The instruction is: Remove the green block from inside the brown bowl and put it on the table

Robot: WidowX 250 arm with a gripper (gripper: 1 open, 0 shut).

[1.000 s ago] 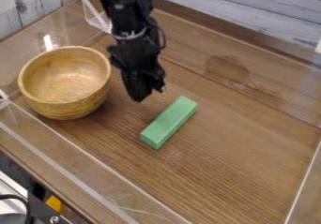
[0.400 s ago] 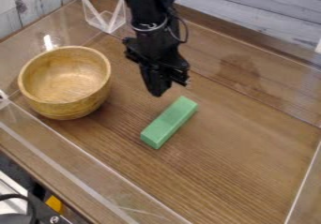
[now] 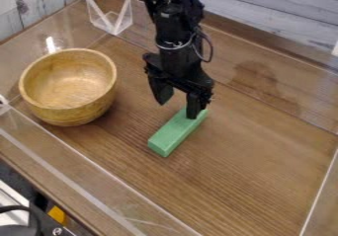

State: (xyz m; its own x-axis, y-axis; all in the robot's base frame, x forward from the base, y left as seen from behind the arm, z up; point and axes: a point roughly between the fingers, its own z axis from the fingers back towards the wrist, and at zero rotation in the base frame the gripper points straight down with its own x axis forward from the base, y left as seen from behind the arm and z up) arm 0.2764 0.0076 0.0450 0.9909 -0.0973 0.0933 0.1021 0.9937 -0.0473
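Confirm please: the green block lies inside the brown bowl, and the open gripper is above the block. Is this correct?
Not quite. The camera view shows the green block lying on the table, beside the empty brown bowl. The rest holds: the open gripper is above the block.

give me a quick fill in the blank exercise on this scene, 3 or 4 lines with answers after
1. The green block lies on the ____, not in the bowl.
2. The brown bowl holds ____ inside it.
3. The gripper hangs above the block's far end with its jaws ____.
4. In the picture, the bowl stands to the ____ of the block.

Answers: table; nothing; open; left
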